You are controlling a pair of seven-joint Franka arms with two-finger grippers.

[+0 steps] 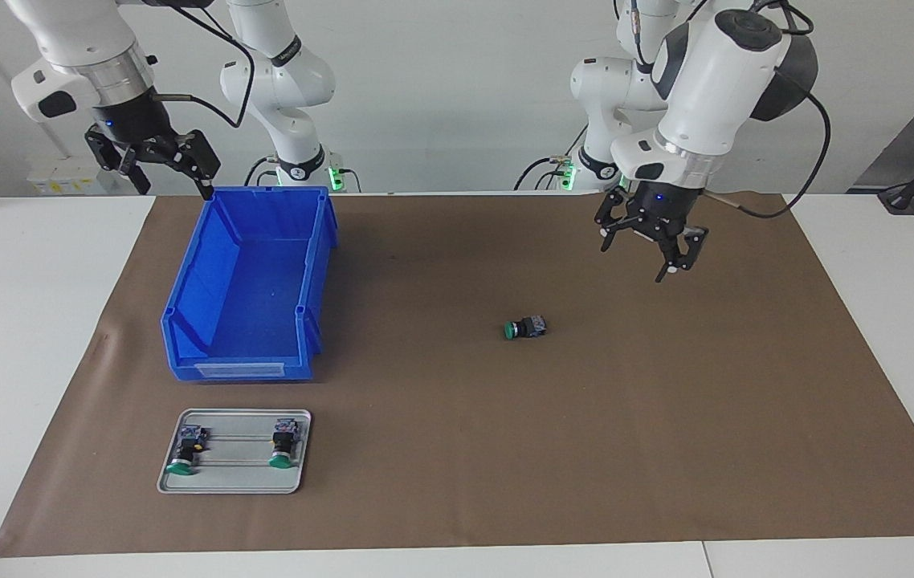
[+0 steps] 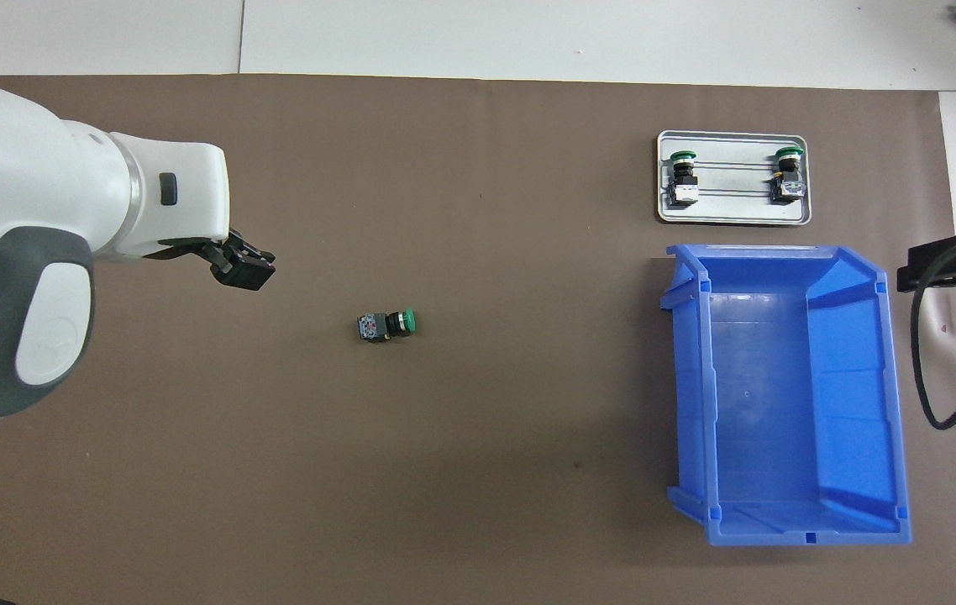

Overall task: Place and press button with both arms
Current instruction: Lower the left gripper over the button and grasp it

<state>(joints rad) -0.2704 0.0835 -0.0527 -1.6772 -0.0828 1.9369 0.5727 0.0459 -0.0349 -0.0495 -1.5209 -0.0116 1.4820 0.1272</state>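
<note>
Brown mat (image 1: 666, 417): button (image 1: 524, 327) on side, near, below left gripper (image 1: 650, 250), fingers spread, empty. Right gripper (image 1: 158, 172) spread, empty, above blue bin (image 1: 184, 321) corner. Tray (image 1: 232, 485) w/ two more.

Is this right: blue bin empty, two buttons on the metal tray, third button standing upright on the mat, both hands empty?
Not quite. The loose button is not upright: it lies on its side on the brown mat, as the facing view shows. The rest holds: the blue bin is empty, two buttons sit on the metal tray, and the left hand and right hand are open and hold nothing.
</note>
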